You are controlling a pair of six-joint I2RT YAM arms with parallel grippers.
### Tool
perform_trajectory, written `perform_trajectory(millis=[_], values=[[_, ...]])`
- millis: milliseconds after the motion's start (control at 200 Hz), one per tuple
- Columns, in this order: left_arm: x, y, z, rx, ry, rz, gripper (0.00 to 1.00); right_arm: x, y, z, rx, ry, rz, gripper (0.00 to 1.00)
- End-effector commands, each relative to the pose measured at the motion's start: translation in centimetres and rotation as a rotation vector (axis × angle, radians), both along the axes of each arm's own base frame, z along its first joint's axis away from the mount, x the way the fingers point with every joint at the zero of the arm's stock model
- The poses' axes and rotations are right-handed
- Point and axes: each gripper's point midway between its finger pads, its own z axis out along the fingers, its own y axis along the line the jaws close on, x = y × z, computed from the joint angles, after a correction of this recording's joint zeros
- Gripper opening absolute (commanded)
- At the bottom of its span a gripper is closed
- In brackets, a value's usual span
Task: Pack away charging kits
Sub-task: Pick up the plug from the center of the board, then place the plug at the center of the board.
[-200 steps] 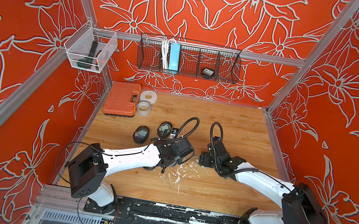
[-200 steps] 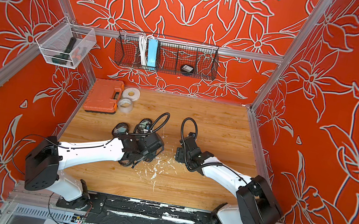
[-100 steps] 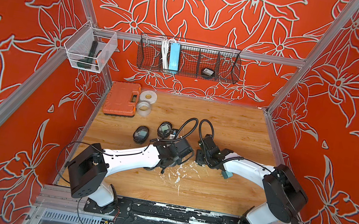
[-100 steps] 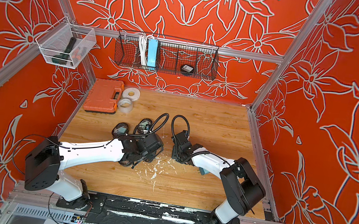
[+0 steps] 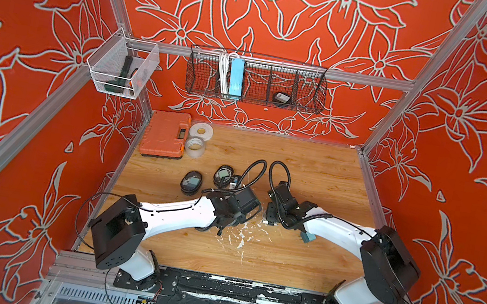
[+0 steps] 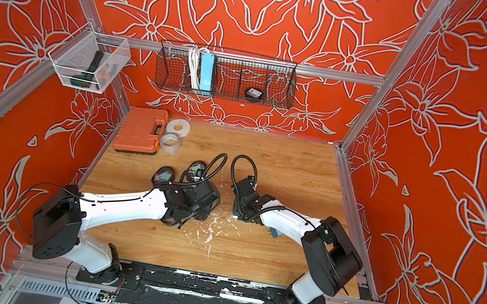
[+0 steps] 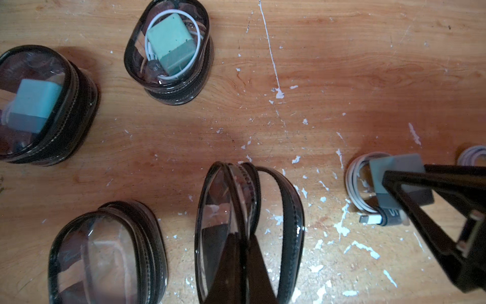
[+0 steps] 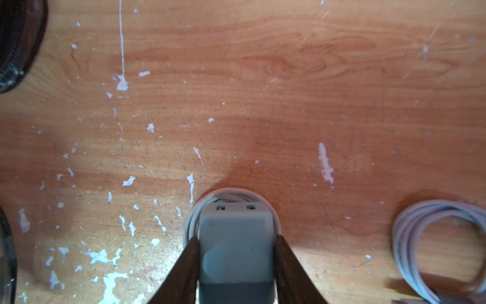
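In the left wrist view my left gripper (image 7: pixel 243 252) is shut on the raised clear lid (image 7: pixel 215 210) of an open black-rimmed case (image 7: pixel 289 210). Two closed cases (image 7: pixel 171 50) (image 7: pixel 39 105) each hold a teal adapter; a third case (image 7: pixel 105 252) lies nearby. My right gripper (image 8: pixel 235 252) is shut on a teal cube adapter (image 8: pixel 235 237) that sits on a coiled white cable (image 8: pixel 231 193), a finger flat against each side. A second loose coil (image 8: pixel 434 237) lies beside it. Another teal adapter (image 5: pixel 308 237) lies under the right arm. Both grippers (image 5: pixel 247 203) (image 5: pixel 270 212) meet mid-table.
At the back left stand an orange tool case (image 5: pixel 166 133) and two tape rolls (image 5: pixel 201 130). A wire basket (image 5: pixel 256 78) on the back wall holds a blue power strip (image 5: pixel 235 76). A clear bin (image 5: pixel 122 67) hangs on the left wall.
The right arm swung left toward the table's middle and its jaws narrowed onto the adapter. The left arm and the case lid stayed put.
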Motion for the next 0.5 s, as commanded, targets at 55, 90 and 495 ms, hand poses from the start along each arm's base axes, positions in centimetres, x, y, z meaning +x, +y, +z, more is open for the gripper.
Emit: perform_trajectory(millis=[55, 90, 495], values=[[0.2, -0.3, 1.0, -0.037, -0.023, -0.021, 0.0, 0.8, -1.4, 3.1, -0.027, -0.088, -0.046, 0.28], [0.1, -0.3, 0.9, -0.037, -0.02, -0.025, 0.0, 0.9, -1.9, 3.4, -0.032, -0.098, -0.055, 0.28], [0.0, -1.5, 0.9, -0.08, -0.02, -0.086, 0.0, 2.0, -8.4, -0.2, -0.086, -0.034, -0.199, 0.29]])
